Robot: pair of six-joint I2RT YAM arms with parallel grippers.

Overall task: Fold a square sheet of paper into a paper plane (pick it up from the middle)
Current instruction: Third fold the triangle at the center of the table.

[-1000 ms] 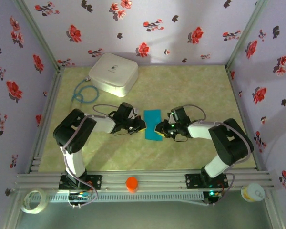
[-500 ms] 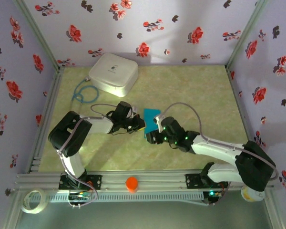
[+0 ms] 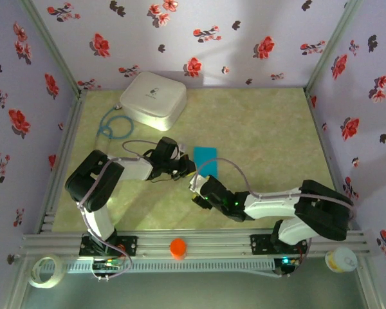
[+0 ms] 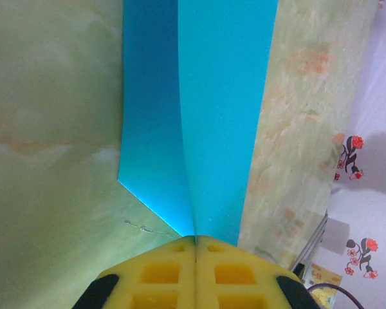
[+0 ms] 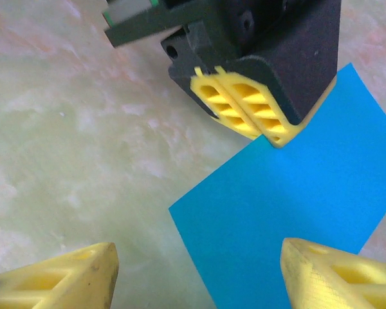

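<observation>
The square sheet of paper (image 4: 199,116) is plain bright turquoise, apparently folded along one lengthwise crease, with one flap in darker shade. It lies on the desk (image 3: 264,129) at the centre of the top view. The left tool (image 4: 195,239) is clamped on its edge. The right tool (image 5: 199,257) stands apart beside it.

Black-and-white left arm (image 3: 132,168), matching right arm (image 3: 270,206), grey looping cables (image 3: 136,142), yellow lattice fingers (image 4: 161,273), green lights (image 3: 226,201)
</observation>
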